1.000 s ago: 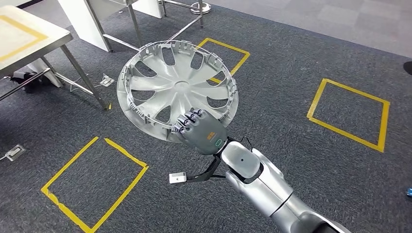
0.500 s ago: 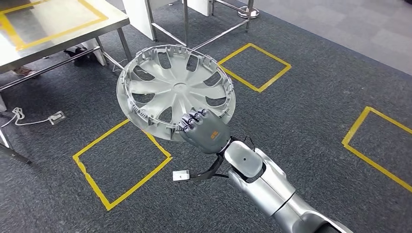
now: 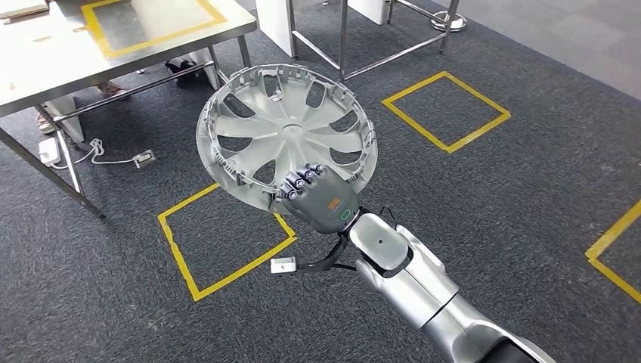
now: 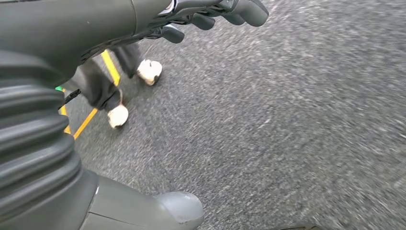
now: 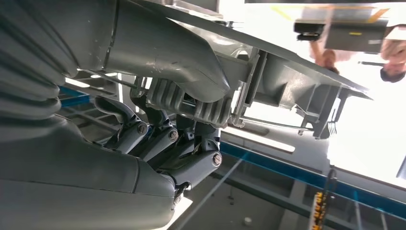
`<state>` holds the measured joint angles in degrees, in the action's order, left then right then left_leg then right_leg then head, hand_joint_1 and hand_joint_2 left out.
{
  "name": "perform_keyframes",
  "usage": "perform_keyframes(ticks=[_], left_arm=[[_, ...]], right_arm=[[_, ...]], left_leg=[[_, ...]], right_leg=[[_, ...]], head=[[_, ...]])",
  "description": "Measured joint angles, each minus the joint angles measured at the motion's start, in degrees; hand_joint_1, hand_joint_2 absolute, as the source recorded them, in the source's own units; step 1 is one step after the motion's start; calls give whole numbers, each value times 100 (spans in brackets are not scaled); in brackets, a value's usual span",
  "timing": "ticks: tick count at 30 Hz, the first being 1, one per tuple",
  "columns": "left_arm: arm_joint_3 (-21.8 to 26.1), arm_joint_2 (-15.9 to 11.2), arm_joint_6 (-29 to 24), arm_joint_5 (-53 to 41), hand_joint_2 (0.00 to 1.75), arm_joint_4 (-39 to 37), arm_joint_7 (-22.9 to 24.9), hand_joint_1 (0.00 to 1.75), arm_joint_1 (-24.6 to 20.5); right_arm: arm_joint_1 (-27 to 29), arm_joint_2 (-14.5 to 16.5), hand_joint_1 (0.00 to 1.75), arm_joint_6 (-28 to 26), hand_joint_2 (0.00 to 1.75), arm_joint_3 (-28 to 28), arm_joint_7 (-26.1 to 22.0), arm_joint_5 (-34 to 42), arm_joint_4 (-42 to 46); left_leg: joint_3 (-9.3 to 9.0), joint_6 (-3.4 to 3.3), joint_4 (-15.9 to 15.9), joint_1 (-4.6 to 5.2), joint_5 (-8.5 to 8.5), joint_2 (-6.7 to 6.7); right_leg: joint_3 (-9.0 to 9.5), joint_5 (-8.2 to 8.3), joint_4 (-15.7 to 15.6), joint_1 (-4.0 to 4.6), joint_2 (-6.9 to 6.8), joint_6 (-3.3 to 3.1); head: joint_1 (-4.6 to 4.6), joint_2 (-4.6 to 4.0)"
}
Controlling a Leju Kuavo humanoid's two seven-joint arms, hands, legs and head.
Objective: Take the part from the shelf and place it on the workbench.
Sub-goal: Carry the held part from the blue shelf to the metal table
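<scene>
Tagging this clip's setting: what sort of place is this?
Likely a robot test lab or workshop: yellow tape squares marked on grey carpet, a steel workbench, and a wheel cover held in the right hand.

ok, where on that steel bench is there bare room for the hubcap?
The workbench has bare steel inside its yellow taped square and along the near edge left of it. A flat object lies at the far-left corner. The right robot hand grips the hubcap by its rim, above the carpet.
</scene>
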<state>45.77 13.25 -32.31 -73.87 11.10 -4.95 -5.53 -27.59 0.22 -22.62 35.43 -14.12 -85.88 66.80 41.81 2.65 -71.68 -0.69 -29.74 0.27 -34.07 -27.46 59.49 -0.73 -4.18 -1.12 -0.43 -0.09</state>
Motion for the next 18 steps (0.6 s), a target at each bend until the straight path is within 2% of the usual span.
perform_keyframes(ticks=[2,3,4,6,7,8,9,10,11,12,13,14,15,16,18], left_arm=[[0,-12,-1,1,175,2,-5,0,-7],[0,-16,-2,2,175,2,-9,0,-15],[0,-17,-2,3,175,2,-14,0,-21],[2,-19,-2,39,175,2,-31,0,-22],[7,-19,-3,71,175,2,-41,0,-16],[14,-21,-5,104,175,2,-52,0,-13],[24,-23,-9,124,175,3,-62,0,-17],[33,-25,-15,134,175,3,-71,0,-23],[40,-26,-22,148,175,3,-79,0,-33],[50,-27,-27,172,175,3,-89,0,-39],[73,-27,-31,216,175,2,-103,0,-40],[101,-28,-35,261,175,2,-124,0,-38],[129,-28,-44,294,175,2,-152,0,-37],[151,-27,-57,311,175,2,-183,0,-37],[161,-26,-86,306,175,2,-229,0,-38]], right_arm=[[-18,4,175,-1,175,0,-2,1,-15],[-29,5,175,-4,175,1,-6,1,-20],[-40,9,175,-8,175,1,-9,1,-27],[-64,21,175,-26,175,2,-13,2,-43],[-79,31,175,-38,175,3,-13,5,-49],[-96,41,175,-56,175,3,-14,11,-53],[-112,50,175,-79,175,4,-13,20,-58],[-124,54,175,-101,175,4,-13,30,-68],[-127,54,175,-121,175,4,-15,37,-83],[-122,52,175,-138,175,4,-21,42,-101],[-114,50,175,-159,175,5,-33,44,-122],[-108,49,175,-186,175,5,-49,50,-139],[-105,50,175,-221,175,5,-70,66,-151],[-106,50,175,-267,175,5,-103,107,-157],[-112,59,175,-353,175,4,-178,215,-160]], left_leg=[[-433,-38,771,19,276,250],[-567,-86,1026,33,342,347],[-618,-138,1138,47,353,393],[-601,-242,1159,57,370,270],[-600,-279,1171,47,384,196],[-603,-313,1185,33,399,124],[-607,-346,1199,15,416,57],[-602,-367,1204,3,425,-11],[-594,-381,1203,0,431,-84],[-587,-391,1200,1,436,-166],[-582,-393,1194,3,438,-242],[-578,-392,1185,4,439,-311],[-577,-391,1174,4,440,-374],[-577,-386,1162,4,438,-424],[-557,-341,1142,13,441,-508]], right_leg=[[15,-22,13,22,-133,37],[22,-33,19,40,-193,64],[31,-40,22,62,-248,93],[59,-50,11,72,-372,159],[68,-75,26,59,-342,198],[49,-143,101,40,-226,232],[-24,-265,286,25,-52,262],[-161,-437,599,12,155,283],[-344,-622,990,12,293,291],[-531,-759,1367,15,361,294],[-656,-799,1597,18,390,289],[-679,-719,1607,20,399,277],[-589,-539,1386,19,405,259],[-407,-316,979,17,419,236],[-94,-69,274,24,473,193]], head=[[-2,0],[1,0],[5,0],[13,0],[16,0],[18,0],[26,0],[36,0],[42,0],[48,0],[49,0],[49,0],[50,0],[52,0],[52,0]])
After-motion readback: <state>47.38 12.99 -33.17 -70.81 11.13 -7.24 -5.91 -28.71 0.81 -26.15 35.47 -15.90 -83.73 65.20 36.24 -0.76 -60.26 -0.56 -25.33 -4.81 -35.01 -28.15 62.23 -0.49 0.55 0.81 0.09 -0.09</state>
